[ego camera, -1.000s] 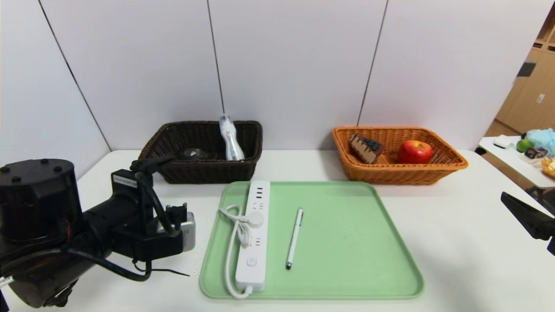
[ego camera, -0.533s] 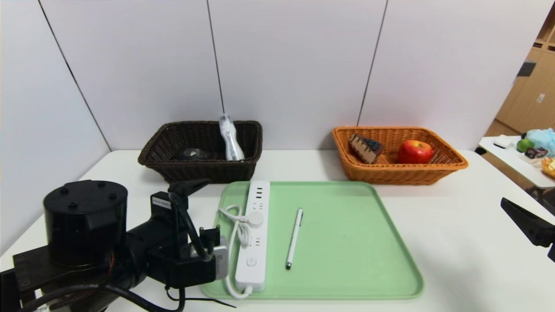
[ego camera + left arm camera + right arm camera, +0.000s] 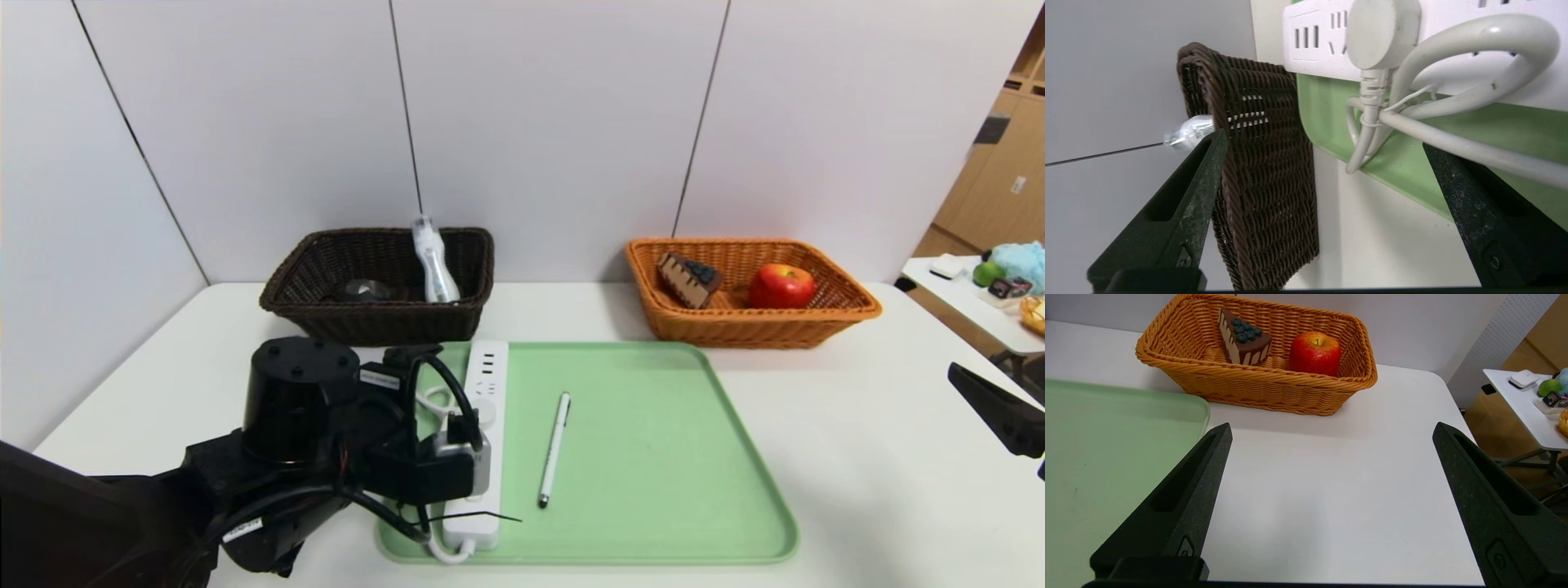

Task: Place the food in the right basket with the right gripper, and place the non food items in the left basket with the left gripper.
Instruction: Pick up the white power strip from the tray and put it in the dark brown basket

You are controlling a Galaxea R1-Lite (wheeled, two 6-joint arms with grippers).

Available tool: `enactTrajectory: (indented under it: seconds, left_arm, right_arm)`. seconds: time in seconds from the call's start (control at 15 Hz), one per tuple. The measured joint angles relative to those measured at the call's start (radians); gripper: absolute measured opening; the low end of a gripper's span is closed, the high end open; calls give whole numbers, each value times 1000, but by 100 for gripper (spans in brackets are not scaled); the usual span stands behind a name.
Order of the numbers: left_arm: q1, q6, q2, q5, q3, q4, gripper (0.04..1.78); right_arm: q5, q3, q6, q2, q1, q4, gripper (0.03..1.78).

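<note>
White power strip (image 3: pixel 483 408) lies apparently just beyond the open left end effector (image 3: pixel 1327 143)

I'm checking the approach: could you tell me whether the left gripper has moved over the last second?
Yes. The left gripper, open, has swung rightward from beside the green tray to over the power strip.

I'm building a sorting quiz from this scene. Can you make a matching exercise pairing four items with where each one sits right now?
Things:
1. round red-yellow apple
2. clear plastic bottle
3. slim white pen
4. open right gripper

Places:
A. on the green tray
B. in the dark brown wicker basket
C. over bare white table
D. in the orange-tan wicker basket

Pairs: 1-D, 2-B, 3-A, 4-C
</note>
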Motion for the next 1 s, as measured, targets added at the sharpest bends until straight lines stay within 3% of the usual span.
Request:
enactTrajectory:
  seconds: [0.27,1.0]
  left_arm:
    - [7,-1,39,1,5,-6,169]
    - [38,-8,150,23,-84,-24,169]
  right_arm:
    - [22,-11,2,-5,0,1,169]
    - [23,-9,4,-10,0,6,169]
